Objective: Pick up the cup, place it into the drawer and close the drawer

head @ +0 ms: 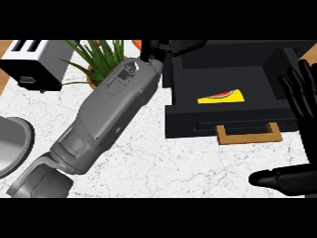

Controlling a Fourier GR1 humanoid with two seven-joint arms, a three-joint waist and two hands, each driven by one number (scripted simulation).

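Head view, single cam.

L forearm (113, 107) runs from lower left diagonally to top centre. The left hand (166, 46) sits at the top edge, over the upper-left corner of the drawer (181, 118). Judged: the cup already lies in the open compartment. Whether the hand is clamped on anything: cannot tell, since it is dark against the dark drawer and cut by the frame edge.

Cup: prob. the yellow wedge in the drawer. An orange patch (137, 42) shows just left of the hand at the top edge. It is prob. a thing on the counter by the plant. No shape, rim or handle readable, only colour.

Drawer is pulled open toward the bottom of the frame, w/ its wooden handle (248, 135) facing the robot. Inside lies a yellow wedge (221, 97) w/ a red-green mark, and there is bare floor around it.

Right hand (310, 111) is at the right edge, fingers straight and apart, pointing up, holding nothing. Resting, near the handle side. Judged: handy for the push-shut.

Marble surface (161, 162): toaster (32, 62) upper left, plant (99, 53) beside it, grey round vessel (3, 139) at left edge.
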